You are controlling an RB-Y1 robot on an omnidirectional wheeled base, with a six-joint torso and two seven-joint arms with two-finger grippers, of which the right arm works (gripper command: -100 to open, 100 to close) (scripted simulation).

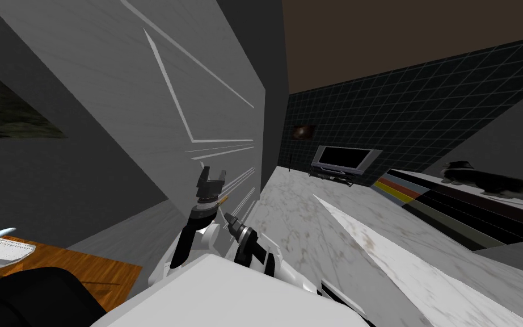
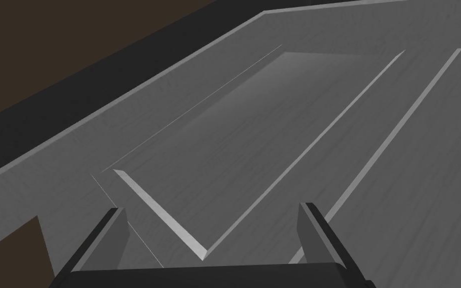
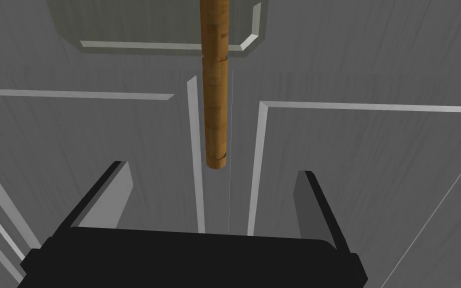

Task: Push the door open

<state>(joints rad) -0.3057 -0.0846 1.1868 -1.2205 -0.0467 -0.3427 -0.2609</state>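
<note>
At grey panelled door | left end effector and right end effector spread | brown cylindrical handle

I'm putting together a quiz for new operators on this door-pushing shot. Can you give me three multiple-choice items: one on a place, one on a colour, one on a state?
1. Where is the brown handle relative to the right hand?
A. Ahead, in line with the gap between its fingers
B. Clamped between its fingers
C. Lying on the floor

2. What colour is the door?
A. Red
B. Grey
C. Green

3. How is the left hand?
A. Shut on the handle
B. Shut, empty
C. Open

Answers:
1 A, the handle's end sits free beyond the spread fingers.
2 B, its panels are grey in every view.
3 C, its fingers stand well apart before the door.
</note>
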